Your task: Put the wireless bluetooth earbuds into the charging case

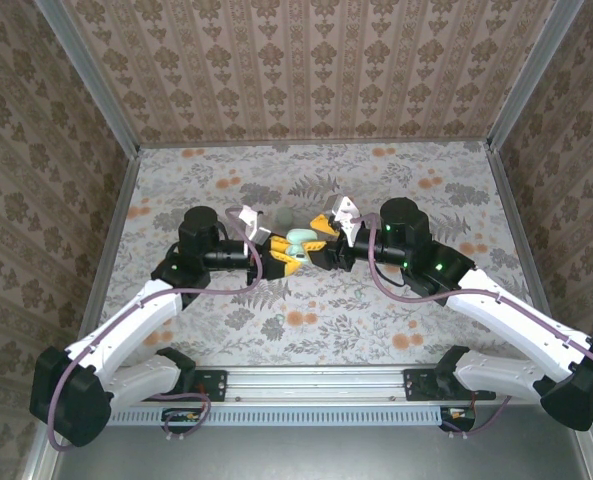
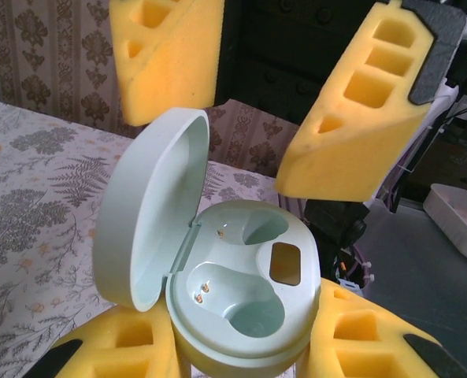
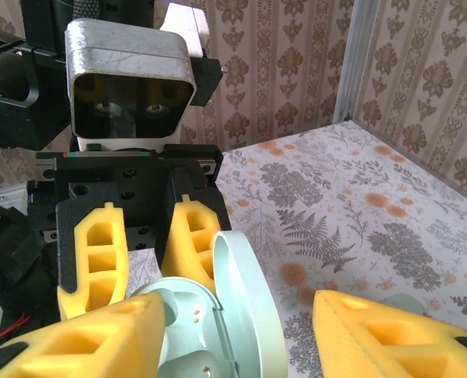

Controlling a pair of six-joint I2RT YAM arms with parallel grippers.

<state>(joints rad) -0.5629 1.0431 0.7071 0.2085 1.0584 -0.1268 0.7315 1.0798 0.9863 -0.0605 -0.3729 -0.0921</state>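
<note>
Left wrist view puts the charging case [image 2: 241, 315] between the yellow foam fingers [image 2: 119, 346] of the left gripper [image 2: 241, 350], which press on its base from both sides and grasp it firmly. The lid [image 2: 150, 213] stands swung open on the case's left. The two earbud wells [image 2: 253, 315] show bare floors and small gold contact pins [image 2: 201, 291]. Above and beyond the case hangs the right gripper [image 2: 261, 87], its foam fingers spread wide and clear of the case, released. From the right wrist camera, the case's upright lid sits between that gripper's parted fingers [image 3: 391, 335]. In the top external view, the case is over the middle of the flowered table [image 1: 426, 320], between the two wrists.
</note>
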